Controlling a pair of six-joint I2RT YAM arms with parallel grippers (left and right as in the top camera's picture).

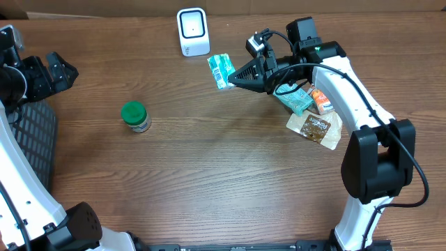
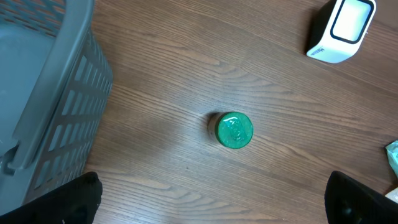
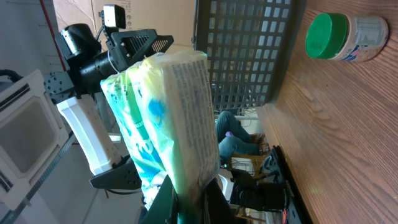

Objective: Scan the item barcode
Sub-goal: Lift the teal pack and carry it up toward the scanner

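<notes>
With the green packet [image 1: 221,70] pinched tight in the right fingers [image 1: 245,74] just beside the scanner [image 1: 193,32], and the left fingers [image 2: 357,199] spread wide and empty, its barcode side was judged best turned squarely toward the scanner.

The left arm [image 1: 15,178] rises from its base at the near left and runs along the left edge. Its gripper [image 1: 64,70] sits far left, pointing right, fingers [image 2: 78,200] spread wide and holding nothing. The right arm [image 1: 348,94] climbs from the near right and bends left. Its gripper [image 1: 235,75] points left, jaws pinched tight on a packet [image 1: 221,71] held above the table.
</notes>
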